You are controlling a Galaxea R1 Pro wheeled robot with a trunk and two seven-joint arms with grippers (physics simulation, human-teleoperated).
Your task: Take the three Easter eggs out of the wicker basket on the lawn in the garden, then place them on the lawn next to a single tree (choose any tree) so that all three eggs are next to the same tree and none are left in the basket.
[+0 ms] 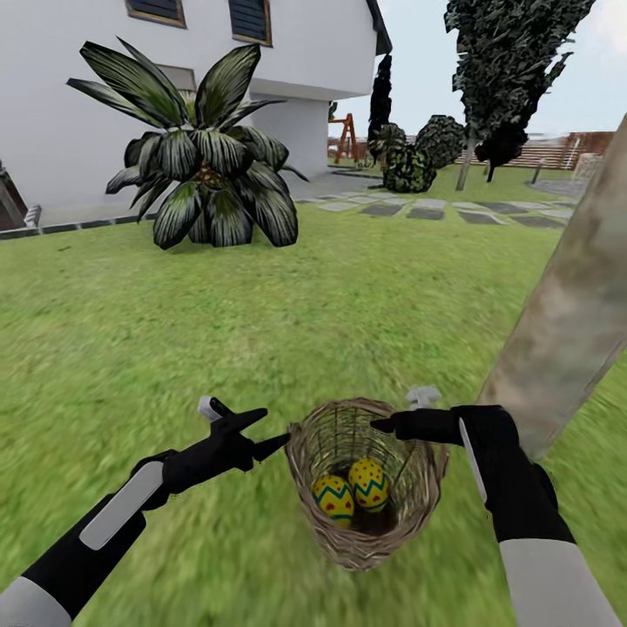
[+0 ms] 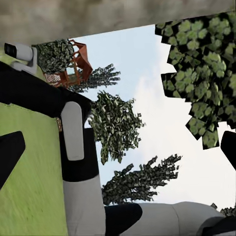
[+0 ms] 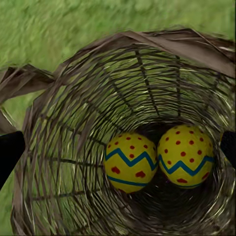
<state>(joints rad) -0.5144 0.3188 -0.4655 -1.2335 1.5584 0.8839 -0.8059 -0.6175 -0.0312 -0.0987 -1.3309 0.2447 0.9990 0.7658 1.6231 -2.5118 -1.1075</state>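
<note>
Care is needed as the right gripper [image 1: 383, 426], fingers apart over the wicker basket [image 1: 305, 453], is not squarely over either Easter egg [image 3: 131, 162]; left gripper [image 1: 277, 435] spread.

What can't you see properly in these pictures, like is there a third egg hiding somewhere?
- Third egg: two eggs show in the wicker basket; its woven wall and the eggs themselves hide the rest of the bottom.
- Tree: the head view's edge cuts off its top, and the right arm hides its foot.
- Right gripper: it sits at the basket's rim, but whether it grips the rim cannot be told.
- Left gripper: it is plainly open and empty, beside the basket.
</note>
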